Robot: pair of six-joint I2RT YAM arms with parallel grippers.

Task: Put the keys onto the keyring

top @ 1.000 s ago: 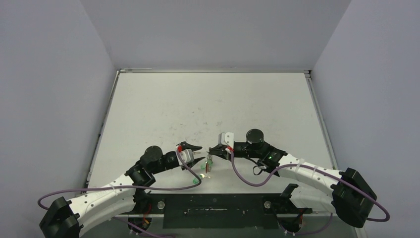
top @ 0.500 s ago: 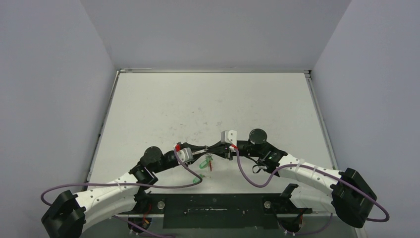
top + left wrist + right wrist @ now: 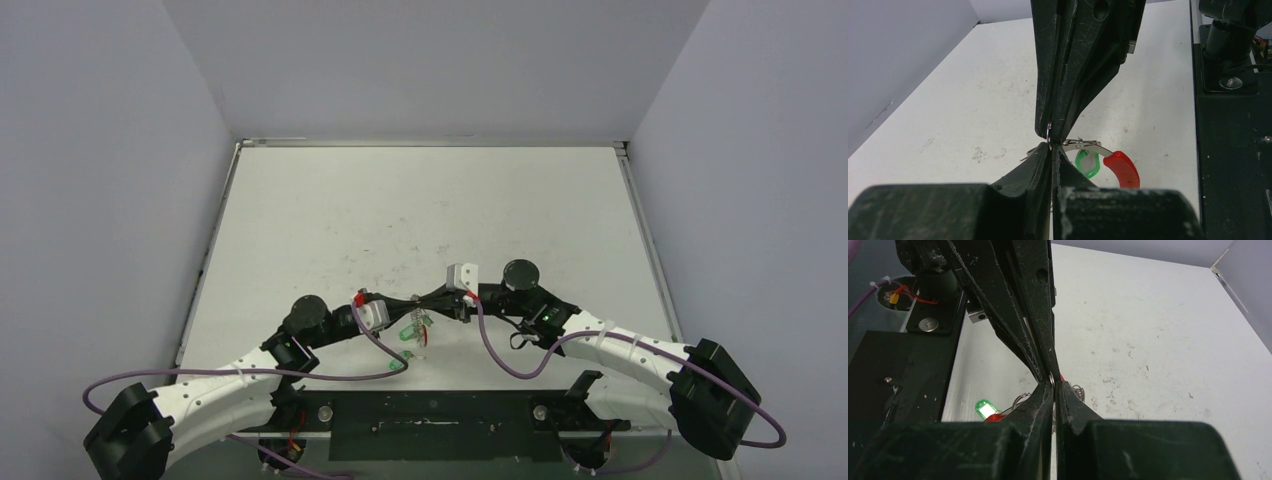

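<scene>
My left gripper [image 3: 410,300] and right gripper [image 3: 426,299] meet tip to tip well above the near middle of the table, both shut. In the left wrist view my left gripper [image 3: 1051,148] touches the right fingers [image 3: 1068,75], and a small silver loop [image 3: 1049,134] is pinched where they meet. The keyring [image 3: 1122,167], with its red arc and silver band, hangs just beside the tips with a green-tagged key [image 3: 1087,164]. From the right gripper [image 3: 1053,385] I see a green tag [image 3: 983,409], a bit of red and silver loops [image 3: 1020,399]. The keys [image 3: 413,330] dangle below the tips.
Another green-tagged key [image 3: 397,365] lies on the table near the front edge, under the left arm's purple cable. The black base plate [image 3: 450,425] runs along the near edge. Grey walls close the table on three sides.
My left gripper has shut, meeting the right gripper's tips. The right gripper has shifted slightly back and right; the dangling keys have swung a little left.
</scene>
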